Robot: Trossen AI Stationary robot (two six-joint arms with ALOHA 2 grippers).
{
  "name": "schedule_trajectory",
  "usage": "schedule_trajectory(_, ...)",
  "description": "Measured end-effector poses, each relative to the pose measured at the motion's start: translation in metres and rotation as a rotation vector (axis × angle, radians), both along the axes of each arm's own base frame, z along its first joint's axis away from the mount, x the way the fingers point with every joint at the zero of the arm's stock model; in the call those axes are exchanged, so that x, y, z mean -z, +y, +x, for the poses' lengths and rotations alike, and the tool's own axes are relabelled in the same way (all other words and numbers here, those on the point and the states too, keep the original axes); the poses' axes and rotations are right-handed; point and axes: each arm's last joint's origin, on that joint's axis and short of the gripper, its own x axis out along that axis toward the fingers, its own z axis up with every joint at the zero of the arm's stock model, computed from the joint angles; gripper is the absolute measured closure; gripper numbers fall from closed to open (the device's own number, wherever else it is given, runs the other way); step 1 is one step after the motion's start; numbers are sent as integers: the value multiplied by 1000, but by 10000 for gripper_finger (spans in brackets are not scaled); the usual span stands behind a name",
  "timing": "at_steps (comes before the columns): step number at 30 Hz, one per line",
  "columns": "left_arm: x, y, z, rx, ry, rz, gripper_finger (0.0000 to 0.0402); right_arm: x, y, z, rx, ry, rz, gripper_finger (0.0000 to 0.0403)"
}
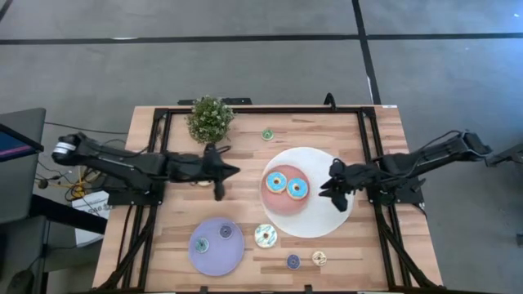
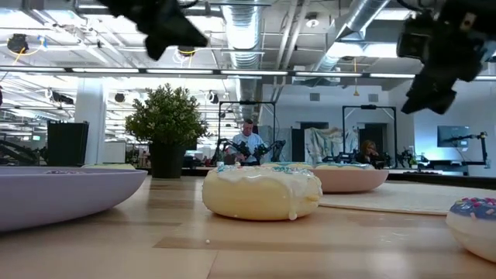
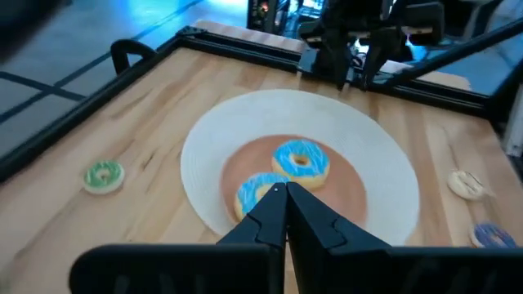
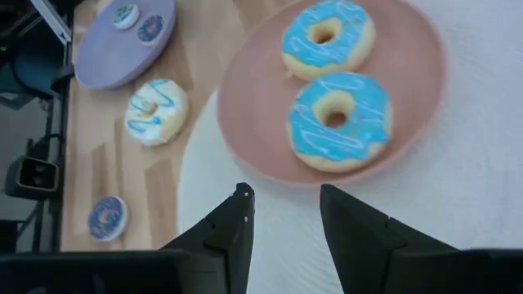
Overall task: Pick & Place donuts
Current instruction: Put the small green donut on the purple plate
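Two blue-iced donuts (image 1: pixel 276 181) (image 1: pixel 297 189) lie side by side on the pink plate (image 1: pixel 278 206), which rests on a white round mat (image 1: pixel 327 163). My left gripper (image 1: pixel 235 171) is shut and hovers left of the plate, pointing toward it; nothing is in it (image 3: pixel 280 193). My right gripper (image 1: pixel 327 189) is open above the mat's right part, with nothing between its fingers (image 4: pixel 282 200). A pale-iced donut (image 1: pixel 265 236) lies on the table beside the lavender plate (image 1: pixel 214 257), which bears two tiny donuts (image 1: pixel 200 243) (image 1: pixel 225 232).
A potted plant (image 1: pixel 209 118) stands at the far left, close behind my left arm. Tiny donuts lie loose: a green one (image 1: pixel 267 134) at the far middle, a purple one (image 1: pixel 293 261) and a tan one (image 1: pixel 319 258) near the front edge. A black frame rail (image 1: pixel 368 147) borders the table.
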Motion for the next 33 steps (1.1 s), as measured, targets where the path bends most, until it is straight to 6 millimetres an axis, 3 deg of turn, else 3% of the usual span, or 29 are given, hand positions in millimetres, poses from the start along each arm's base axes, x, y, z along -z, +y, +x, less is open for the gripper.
schedule_trajectory(11,-29,-7,84,-75,23,147,401,13,-9,-20,18,14,-14,272)
schedule_trajectory(19,-41,6,135,-204,97,204,398,16,-9,-21,-42,50,-87,272)
schedule_trajectory(27,-40,42,179,-222,271,189,340,18,-9,-23,-3,82,-52,272)
schedule_trajectory(33,-15,94,200,-158,335,-29,253,18,-10,-23,18,83,-37,272)
